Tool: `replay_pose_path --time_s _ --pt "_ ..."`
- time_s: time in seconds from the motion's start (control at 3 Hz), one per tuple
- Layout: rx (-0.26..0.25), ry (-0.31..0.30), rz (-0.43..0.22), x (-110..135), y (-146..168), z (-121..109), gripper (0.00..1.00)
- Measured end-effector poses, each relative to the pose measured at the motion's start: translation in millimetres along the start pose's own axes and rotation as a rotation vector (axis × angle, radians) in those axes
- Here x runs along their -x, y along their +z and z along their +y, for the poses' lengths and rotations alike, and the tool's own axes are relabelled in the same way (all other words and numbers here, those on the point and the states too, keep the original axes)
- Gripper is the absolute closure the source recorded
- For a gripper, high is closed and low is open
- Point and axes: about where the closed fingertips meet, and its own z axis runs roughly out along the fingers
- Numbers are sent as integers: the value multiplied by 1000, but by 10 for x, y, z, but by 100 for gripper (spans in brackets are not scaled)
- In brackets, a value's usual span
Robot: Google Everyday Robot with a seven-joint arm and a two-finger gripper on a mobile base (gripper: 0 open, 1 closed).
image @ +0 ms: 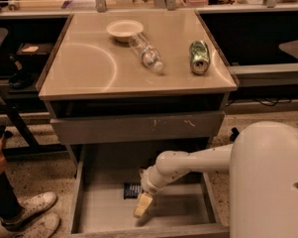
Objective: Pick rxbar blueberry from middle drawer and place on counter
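Observation:
The rxbar blueberry point(131, 191), a dark flat wrapper, lies on the grey floor of the open middle drawer point(104, 207), partly hidden by my arm. My gripper point(142, 206) hangs inside the drawer just right of and slightly in front of the bar, pale fingertips pointing down at the drawer floor. The white arm reaches in from the right. Above the drawers lies the beige counter point(89, 68).
On the counter sit a white bowl point(124, 29), a clear plastic bottle point(146, 53) on its side and a green can point(199, 56). A closed grey drawer front point(138, 127) sits above the open one. A person's shoes point(29, 214) stand at the left.

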Motion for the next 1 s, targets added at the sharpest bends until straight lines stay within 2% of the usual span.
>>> replay_pose_path --time_s 0.67,1.0 --pt "0 -15 0 3 50 -25 0" --pt "10 1 -1 -50 170 -20 0"
